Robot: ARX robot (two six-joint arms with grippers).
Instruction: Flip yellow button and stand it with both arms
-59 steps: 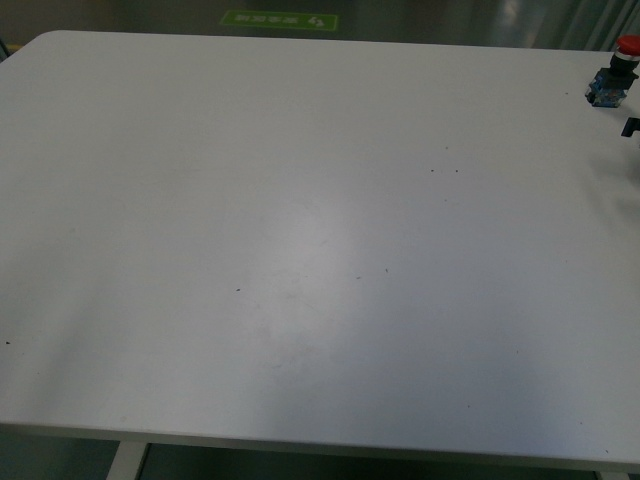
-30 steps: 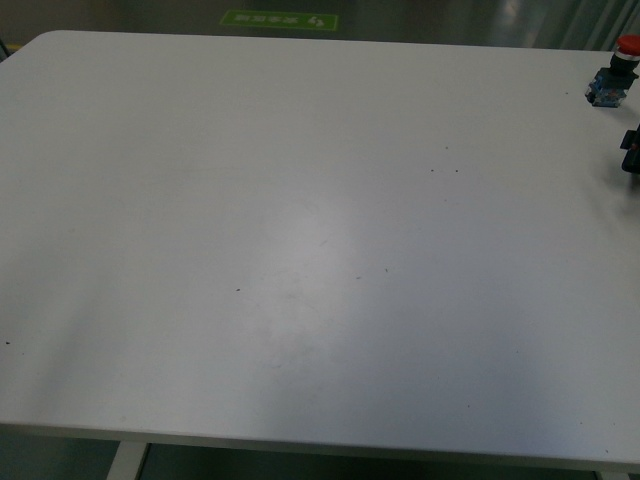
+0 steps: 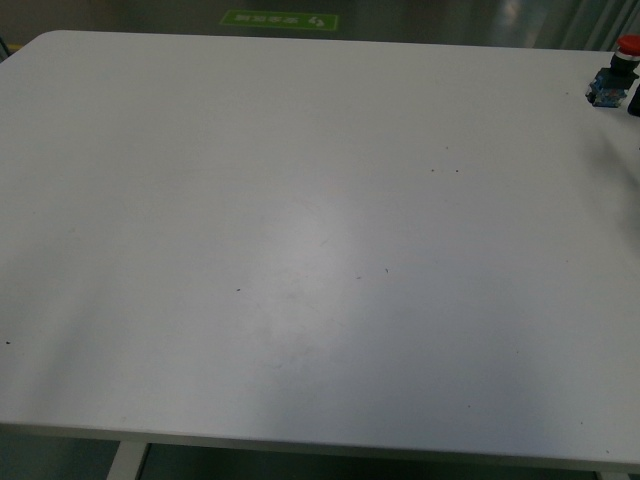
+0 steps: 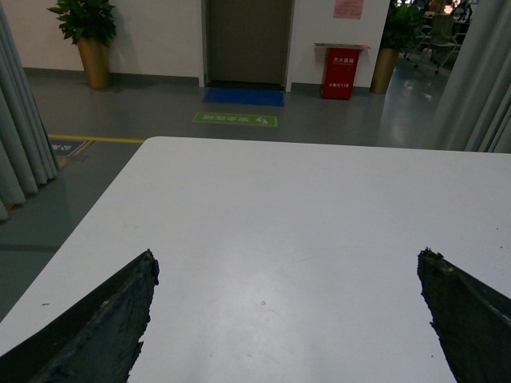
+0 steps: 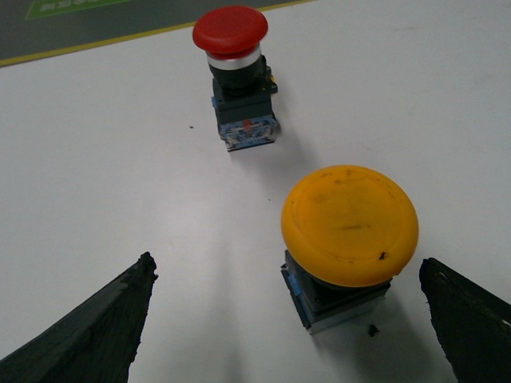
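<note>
From the front view the white counter lay almost bare; a red-capped switch stood at its far right corner, with a dark sliver just beside it at the frame edge, the tip of the right pincer. No more of either arm showed there, nor did the yellow button.

In the left wrist view the left pincer hung above open counter, its two dark fingertips spread wide with nothing between them. It looked parked clear of the work, likely waiting its turn.

The right wrist view looked down on the yellow button, which stood on its boxy block with the cap uppermost, near the red-capped switch but apart from it, so at the counter's far right. The right pincer was opened wide and empty, fingertips flanking the button without touching. The button appeared already upright, so the wide spread probably served to keep clear of it.
</note>
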